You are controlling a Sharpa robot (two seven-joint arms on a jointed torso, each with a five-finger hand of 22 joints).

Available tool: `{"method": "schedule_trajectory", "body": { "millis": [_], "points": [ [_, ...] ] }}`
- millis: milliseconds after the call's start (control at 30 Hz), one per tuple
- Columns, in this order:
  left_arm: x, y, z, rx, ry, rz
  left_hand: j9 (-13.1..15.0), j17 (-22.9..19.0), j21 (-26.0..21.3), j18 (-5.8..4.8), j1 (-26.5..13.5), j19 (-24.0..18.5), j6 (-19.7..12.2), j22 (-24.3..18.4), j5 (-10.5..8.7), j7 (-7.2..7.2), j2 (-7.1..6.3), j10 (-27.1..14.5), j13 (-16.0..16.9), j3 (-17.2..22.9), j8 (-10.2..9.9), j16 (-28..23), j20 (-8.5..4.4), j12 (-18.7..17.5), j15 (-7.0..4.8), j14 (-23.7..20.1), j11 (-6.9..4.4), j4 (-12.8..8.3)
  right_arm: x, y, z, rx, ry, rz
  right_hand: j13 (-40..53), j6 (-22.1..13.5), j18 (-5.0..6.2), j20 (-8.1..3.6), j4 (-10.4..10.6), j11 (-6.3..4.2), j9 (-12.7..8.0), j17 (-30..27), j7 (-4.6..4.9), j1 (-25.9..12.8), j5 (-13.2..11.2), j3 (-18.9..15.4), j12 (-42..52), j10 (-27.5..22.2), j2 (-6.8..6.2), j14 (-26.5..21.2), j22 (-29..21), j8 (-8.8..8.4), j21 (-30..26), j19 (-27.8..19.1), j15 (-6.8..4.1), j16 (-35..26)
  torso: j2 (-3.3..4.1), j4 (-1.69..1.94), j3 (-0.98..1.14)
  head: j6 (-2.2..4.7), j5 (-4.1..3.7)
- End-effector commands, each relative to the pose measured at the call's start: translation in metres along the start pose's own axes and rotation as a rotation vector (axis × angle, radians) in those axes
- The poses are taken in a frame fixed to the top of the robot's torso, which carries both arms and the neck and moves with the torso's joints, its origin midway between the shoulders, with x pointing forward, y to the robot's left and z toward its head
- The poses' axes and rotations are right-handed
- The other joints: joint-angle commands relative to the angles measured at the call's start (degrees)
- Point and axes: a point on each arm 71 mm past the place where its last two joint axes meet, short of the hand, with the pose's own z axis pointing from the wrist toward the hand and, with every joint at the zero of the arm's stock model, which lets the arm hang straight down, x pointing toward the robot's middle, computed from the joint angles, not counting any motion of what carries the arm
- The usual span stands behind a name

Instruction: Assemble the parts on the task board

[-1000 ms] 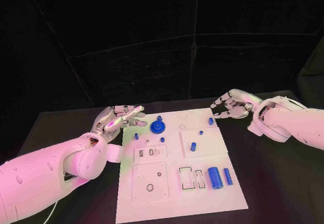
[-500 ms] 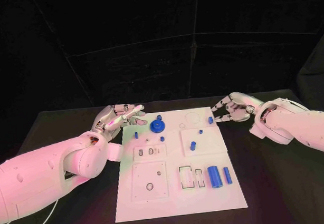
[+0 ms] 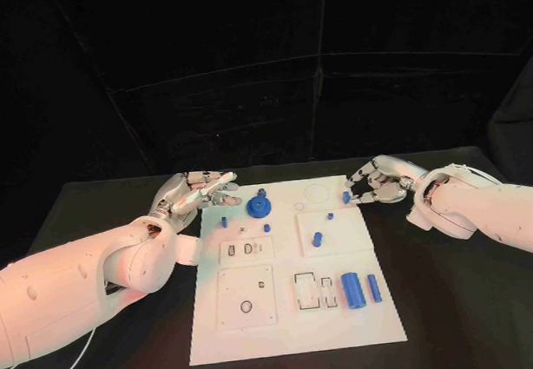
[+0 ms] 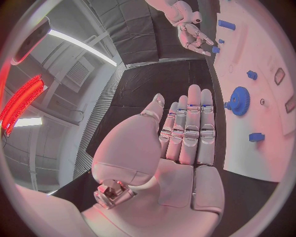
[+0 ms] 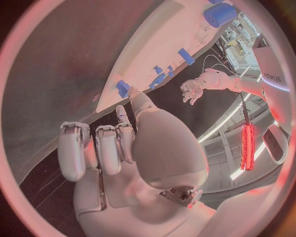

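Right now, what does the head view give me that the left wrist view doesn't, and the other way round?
Head view alone: the near end of the task board, with the large blue cylinder and the slim blue rod lying side by side there.
Left wrist view alone: the left hand from behind its palm, fingers straight and together, holding nothing.
Both: the blue gear at the board's far end, and the right hand reaching a small blue part near the board's far right edge.

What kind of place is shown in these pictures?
Probably a robot test lab: a black table with dark curtains behind it, a white task board holding small blue parts, and strip lights overhead in the wrist views.
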Motion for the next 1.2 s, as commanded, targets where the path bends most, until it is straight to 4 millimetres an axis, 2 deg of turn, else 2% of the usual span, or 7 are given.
{"method": "schedule_trajectory", "body": {
  "millis": [33, 233, 467, 800, 1000, 1200],
  "points": [
    [0.001, 0.0, 0.0, -0.004, 0.012, -0.006, -0.05, 0.1, -0.3, 0.32, 0.37, 0.46, -0.3, -0.05, 0.0, 0.04, 0.08, -0.28, -0.07, -0.09, -0.19, -0.24, 0.06, -0.36, -0.19, -0.17, -0.05, -0.32, 0.005, 0.0, 0.0, 0.002, 0.028, -0.007, 8.16, 0.52, 0.67, -0.03, -0.25, 0.21, 0.08, 8.32, 0.04, -0.36, -0.32, -0.2, 0.36, 0.42, 0.06, 4.45, 6.85, 0.23, 0.04, 0.43, -0.11, 0.34, 0.0, 0.01, -0.03, 0.05, 0.13],
    [0.0, -0.001, 0.0, -0.004, 0.009, -0.005, -0.05, 0.1, -0.3, 0.32, 0.37, 0.46, -0.3, -0.05, 0.0, 0.04, 0.08, -0.28, -0.07, -0.09, -0.19, -0.24, 0.06, -0.36, -0.19, -0.17, -0.05, -0.32, 0.009, -0.001, 0.0, 0.005, 0.032, -0.008, 8.2, 0.65, 0.67, -0.05, -0.35, 0.19, 0.09, 8.38, 0.01, -0.36, -0.65, -0.19, 0.39, 0.45, 0.13, 4.46, 6.85, 0.28, 0.04, 0.43, -0.13, 0.36, -0.02, -0.06, -0.02, 0.1, 0.23],
    [0.0, -0.001, -0.001, -0.005, 0.01, -0.006, -0.05, 0.1, -0.3, 0.32, 0.37, 0.46, -0.3, -0.05, 0.0, 0.04, 0.08, -0.28, -0.07, -0.09, -0.19, -0.24, 0.06, -0.36, -0.19, -0.17, -0.05, -0.32, 0.011, 0.0, 0.003, 0.007, 0.027, -0.012, 8.33, 0.94, 0.65, -0.1, -0.67, 0.15, 0.06, 8.57, -0.01, -0.33, -1.98, 0.21, 0.53, 0.56, 0.98, 4.5, 6.99, 0.34, 0.08, 0.54, -0.17, 0.42, 0.0, -0.06, 0.03, 0.09, 0.34],
    [0.0, -0.001, -0.001, -0.005, 0.009, -0.006, -0.04, 0.15, -0.31, 0.32, 0.45, 0.47, -0.29, -0.06, 0.0, 0.04, 0.11, -0.26, -0.08, -0.02, -0.19, -0.26, 0.06, -0.39, -0.2, -0.18, -0.06, -0.42, 0.014, 0.002, 0.007, 0.006, 0.018, -0.014, 8.43, 1.13, 0.6, -0.11, -0.71, 0.15, 0.06, 8.72, -0.01, -0.45, -2.56, 0.52, 0.64, 0.65, 1.62, 4.54, 7.17, 0.38, 0.15, 0.67, -0.18, 0.47, -0.01, -0.09, 0.05, 0.07, 0.33],
    [0.0, 0.0, -0.001, -0.007, 0.01, -0.006, -0.04, 0.15, -0.31, 0.32, 0.45, 0.47, -0.29, -0.06, 0.0, 0.04, 0.11, -0.26, -0.08, -0.02, -0.19, -0.26, 0.06, -0.39, -0.2, -0.18, -0.06, -0.42, 0.014, 0.002, 0.009, 0.006, 0.008, -0.017, 8.73, 1.99, 0.53, -0.14, -0.79, 0.06, 0.14, 8.97, -0.13, -0.63, -3.2, 1.04, 0.96, 0.92, 2.51, 4.59, 7.5, 0.72, 0.3, 0.92, -0.23, 0.56, 0.0, -0.05, 0.06, -0.03, 0.24],
    [-0.001, 0.0, -0.001, -0.008, 0.01, -0.006, -0.04, 0.17, -0.31, 0.32, 0.45, 0.47, -0.29, -0.07, -0.01, 0.05, 0.12, -0.25, -0.09, -0.01, -0.19, -0.27, 0.06, -0.4, -0.2, -0.18, -0.05, -0.44, 0.014, 0.001, 0.01, 0.011, 0.004, -0.019, 8.96, 3.95, 0.47, -0.36, -1.23, -0.35, 0.31, 9.15, -0.63, -0.6, -5.55, 1.93, 1.2, 1.13, 3.33, 4.63, 7.79, 1.46, 0.42, 1.13, -0.54, 0.62, -0.03, -0.07, 0.03, -0.11, 0.2]
  ]
}}
